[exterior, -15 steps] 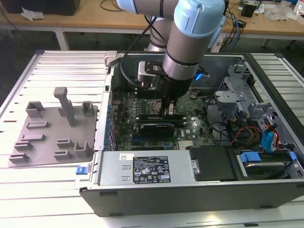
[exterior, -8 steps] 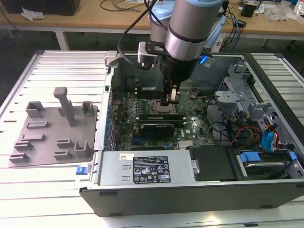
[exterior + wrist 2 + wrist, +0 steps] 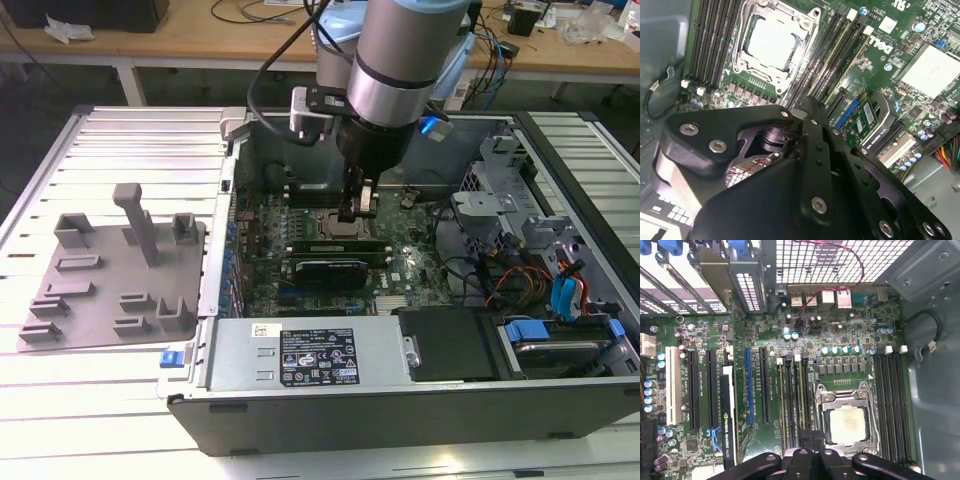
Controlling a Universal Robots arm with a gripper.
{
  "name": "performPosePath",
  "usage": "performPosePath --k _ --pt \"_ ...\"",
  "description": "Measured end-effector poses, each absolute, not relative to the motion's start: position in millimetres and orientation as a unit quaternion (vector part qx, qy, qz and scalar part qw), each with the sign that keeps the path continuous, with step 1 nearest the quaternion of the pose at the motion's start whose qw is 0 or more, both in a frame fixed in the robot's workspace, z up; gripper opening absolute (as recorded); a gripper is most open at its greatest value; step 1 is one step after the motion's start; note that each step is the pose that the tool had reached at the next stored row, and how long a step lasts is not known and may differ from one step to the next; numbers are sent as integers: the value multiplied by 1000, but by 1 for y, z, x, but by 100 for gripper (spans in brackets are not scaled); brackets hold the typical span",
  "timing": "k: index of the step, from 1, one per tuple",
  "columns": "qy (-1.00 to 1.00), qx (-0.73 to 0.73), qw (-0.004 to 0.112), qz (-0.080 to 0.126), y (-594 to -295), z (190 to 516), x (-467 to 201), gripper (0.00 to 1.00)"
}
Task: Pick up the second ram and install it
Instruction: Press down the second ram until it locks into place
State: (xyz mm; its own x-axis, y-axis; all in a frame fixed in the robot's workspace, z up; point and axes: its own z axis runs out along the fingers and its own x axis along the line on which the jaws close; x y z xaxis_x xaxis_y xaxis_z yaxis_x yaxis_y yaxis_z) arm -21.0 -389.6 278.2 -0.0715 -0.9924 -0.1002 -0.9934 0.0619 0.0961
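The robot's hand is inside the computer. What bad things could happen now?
The gripper hangs low over the memory slots, right beside the CPU socket. If it drifts sideways, it might bump the socket's metal frame. If a push down there is crooked, a stick might jam or bend in its slot. It isn't holding the second ram.

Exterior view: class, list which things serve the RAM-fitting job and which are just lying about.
Job in hand: gripper; memory slots beneath it.

Lying about: grey holder tray; power supply; graphics card.
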Motion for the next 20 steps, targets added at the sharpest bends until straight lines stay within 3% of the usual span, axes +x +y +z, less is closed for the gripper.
performPosePath --k 8,20 --pt "729 -681 -3 69 -390 267 30 8" --pt "729 -681 -3 69 -387 231 35 8"
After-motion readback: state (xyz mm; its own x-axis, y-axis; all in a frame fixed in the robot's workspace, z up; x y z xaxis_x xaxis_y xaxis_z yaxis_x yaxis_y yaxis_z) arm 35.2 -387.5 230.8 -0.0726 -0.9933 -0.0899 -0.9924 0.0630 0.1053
